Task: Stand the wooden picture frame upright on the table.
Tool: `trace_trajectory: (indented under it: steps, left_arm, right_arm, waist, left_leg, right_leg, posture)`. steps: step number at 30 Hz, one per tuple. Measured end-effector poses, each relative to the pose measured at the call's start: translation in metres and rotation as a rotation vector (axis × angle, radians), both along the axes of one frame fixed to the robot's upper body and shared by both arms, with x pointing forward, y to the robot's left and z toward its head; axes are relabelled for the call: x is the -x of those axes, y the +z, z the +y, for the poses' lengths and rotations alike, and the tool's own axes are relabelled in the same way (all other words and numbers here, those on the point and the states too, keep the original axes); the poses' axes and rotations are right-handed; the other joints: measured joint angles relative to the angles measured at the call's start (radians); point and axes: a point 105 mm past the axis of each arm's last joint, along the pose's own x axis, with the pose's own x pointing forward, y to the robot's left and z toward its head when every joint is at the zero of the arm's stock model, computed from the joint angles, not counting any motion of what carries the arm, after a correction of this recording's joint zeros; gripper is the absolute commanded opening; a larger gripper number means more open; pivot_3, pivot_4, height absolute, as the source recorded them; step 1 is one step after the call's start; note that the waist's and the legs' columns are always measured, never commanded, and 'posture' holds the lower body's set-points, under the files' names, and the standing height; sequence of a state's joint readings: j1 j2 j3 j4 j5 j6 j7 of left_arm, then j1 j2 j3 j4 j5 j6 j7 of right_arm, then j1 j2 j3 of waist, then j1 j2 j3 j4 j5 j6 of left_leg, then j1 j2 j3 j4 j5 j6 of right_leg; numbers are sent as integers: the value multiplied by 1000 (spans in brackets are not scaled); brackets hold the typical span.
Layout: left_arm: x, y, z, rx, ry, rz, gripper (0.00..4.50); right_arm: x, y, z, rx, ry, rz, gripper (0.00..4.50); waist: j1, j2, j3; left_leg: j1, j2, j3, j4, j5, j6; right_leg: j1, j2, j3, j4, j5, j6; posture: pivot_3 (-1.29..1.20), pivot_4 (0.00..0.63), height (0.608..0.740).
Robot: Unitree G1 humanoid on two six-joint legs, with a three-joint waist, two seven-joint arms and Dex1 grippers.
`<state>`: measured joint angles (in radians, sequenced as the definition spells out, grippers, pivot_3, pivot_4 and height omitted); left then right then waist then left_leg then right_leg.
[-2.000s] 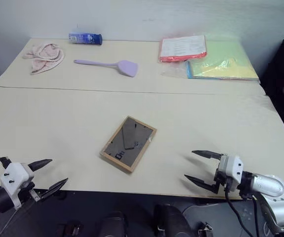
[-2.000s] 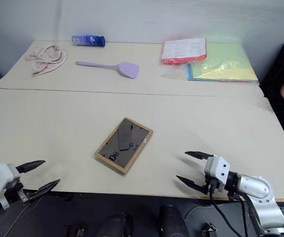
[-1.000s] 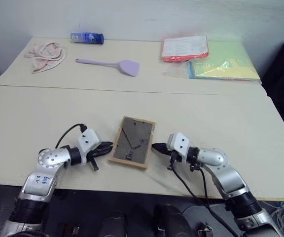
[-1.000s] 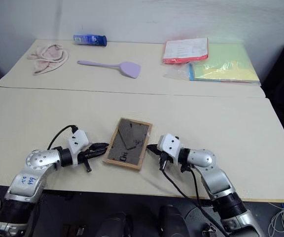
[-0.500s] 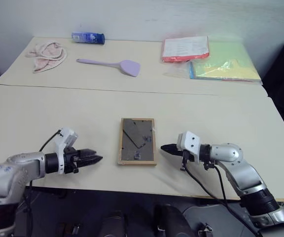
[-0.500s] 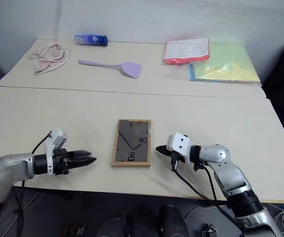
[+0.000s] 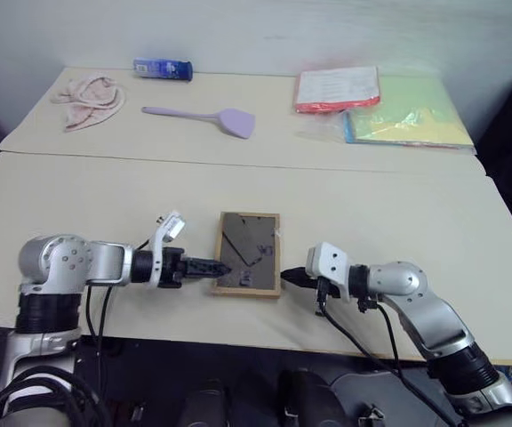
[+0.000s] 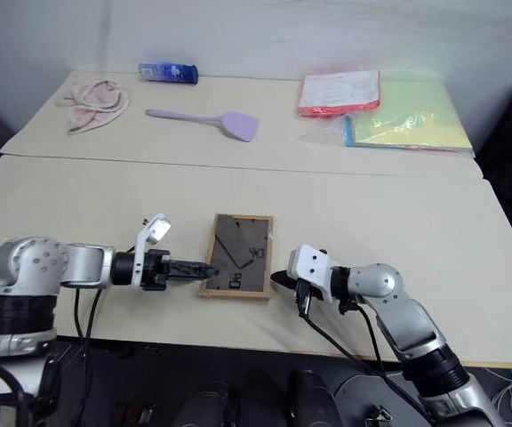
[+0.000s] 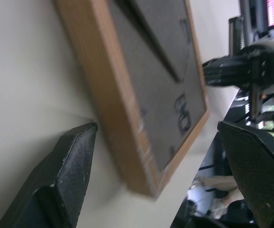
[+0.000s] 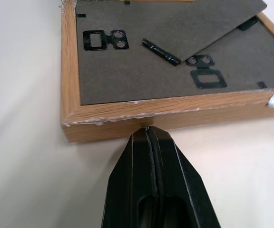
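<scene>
Wooden picture frame (image 7: 249, 253) lies face down near the table's (image 7: 78, 205) front edge, easel leg flat on its back. Left gripper (image 7: 212, 267) at its left rim, fingers (image 9: 65, 175) spread wide, holding nothing. Right gripper (image 10: 149, 135) pinched closed, tip against the right rim, looks like contact. I'd brace with the right, hook the left under the rim, tip it up slowly, then swing the leg out.

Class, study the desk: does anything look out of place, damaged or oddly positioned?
The picture frame lies face down on the table, grey back and easel leg up, instead of standing. Its wooden edge looks chipped, with a whitish scrap at one corner.
</scene>
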<state>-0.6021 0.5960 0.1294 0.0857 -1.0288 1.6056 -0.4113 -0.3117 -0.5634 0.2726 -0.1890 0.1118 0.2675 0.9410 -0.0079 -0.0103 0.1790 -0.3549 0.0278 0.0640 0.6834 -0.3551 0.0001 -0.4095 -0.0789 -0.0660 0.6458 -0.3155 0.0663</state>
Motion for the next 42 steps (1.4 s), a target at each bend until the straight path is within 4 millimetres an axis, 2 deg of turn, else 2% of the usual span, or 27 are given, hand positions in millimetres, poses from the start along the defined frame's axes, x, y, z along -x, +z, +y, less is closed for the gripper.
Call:
trace_trajectory:
  steps: [3, 4, 7, 11, 13, 14, 15, 20, 23, 26, 31, 35, 37, 42]
  left_arm:
    - [-4, 1, -6, 27, 5, 28, 4293]
    - [-6, 1, -9, 39, 8, 40, 4110]
    - [-8, -2, -14, 58, 21, 70, 3426]
    - [-8, -7, -13, 65, 45, 106, 2194]
    - [-7, -3, -13, 125, 53, 105, 1611]
    - [-6, -1, -13, 152, 56, 100, 1375]
    - [-6, -1, -13, 158, 62, 90, 1283]
    - [1, 3, -11, 151, 82, -91, 1282]
    - [2, 10, -14, 115, 50, -236, 1282]
    - [2, 11, -16, 113, 30, -295, 1282]
    - [2, 11, -18, 107, 14, -334, 1282]
    - [2, 12, -18, 113, 18, -332, 1282]
    - [2, 13, -18, 125, 30, -316, 1282]
    - [1, 15, -16, 167, 52, -245, 1282]
  right_arm:
    - [-2, 2, 1, 8, -2, -15, 1]
    - [-3, 3, 1, 8, -1, -19, 1]
    - [-4, 5, 4, 0, 4, -26, 1]
    - [-4, 4, 3, 1, 0, -23, 1]
    - [-3, 4, 0, -22, -12, -3, 1]
    - [-3, 7, -1, -59, -15, 18, 374]
    - [-2, 10, -2, -85, -14, 28, 514]
    - [-7, 44, -9, -291, -11, 95, 2276]
    - [-14, 70, 6, -397, 12, 161, 3341]
    - [-24, 78, 21, -425, 9, 190, 4385]
    - [-31, 79, 40, -416, 43, 195, 4450]
    - [-25, 81, 48, -429, 100, 223, 4450]
    - [-16, 81, 48, -424, 143, 237, 4450]
    - [0, 76, 31, -372, 205, 213, 4450]
  waist:
    - [8, 0, 0]
    - [9, 0, 0]
    - [8, 0, 0]
    - [5, 0, 0]
    - [5, 0, 0]
    - [5, 0, 0]
    - [4, 0, 0]
    - [-5, 0, 0]
    - [-12, 0, 0]
    - [-16, 0, 0]
    - [-15, 0, 0]
    - [-16, 0, 0]
    - [-14, 0, 0]
    - [-16, -1, 0]
  left_leg:
    - [0, 0, 0, 0, 0, 0]
    - [0, -1, 0, 0, 0, 0]
    - [0, -1, 0, 0, 0, 0]
    - [-1, 0, 0, 0, 0, 0]
    - [-1, 0, 0, 0, 0, -1]
    - [-1, 0, 0, 0, 1, -1]
    - [-1, 0, 0, 1, 1, -1]
    - [0, 1, 0, 0, 1, -3]
    - [1, 1, 1, 0, 2, -4]
    - [1, 1, 1, -1, 2, -4]
    - [0, 1, 0, -1, 2, -2]
    - [0, 1, 0, -1, 1, -2]
    - [-1, 1, 0, -1, 1, -1]
    - [-2, 1, 0, -1, 1, 0]
  right_leg:
    - [0, 0, 0, 0, 0, 0]
    - [0, 0, 0, 0, 0, 0]
    - [0, 0, 0, 0, 0, 0]
    - [0, 1, -1, -1, 0, 0]
    - [0, 1, -1, 0, 0, 0]
    - [0, 1, -1, -1, 0, 0]
    - [0, 1, -1, -1, 0, 0]
    - [0, 2, 0, -1, 0, 0]
    - [0, 2, 0, -1, 0, -1]
    - [-1, 2, 0, -2, 0, -1]
    - [-1, 1, 0, -1, 0, 0]
    - [-1, 1, 0, 0, 0, 0]
    - [-1, 1, 0, 0, 0, 0]
    - [-2, 1, 0, -1, 0, 0]
  posture:
    - [0, 150, 740]
    - [0, 150, 740]
    - [0, 150, 740]
    - [0, 150, 740]
    - [0, 150, 740]
    - [0, 150, 740]
    - [0, 150, 740]
    - [0, 150, 740]
    - [0, 150, 740]
    - [0, 150, 740]
    - [0, 150, 740]
    - [0, 150, 740]
    - [0, 150, 740]
    - [0, 150, 740]
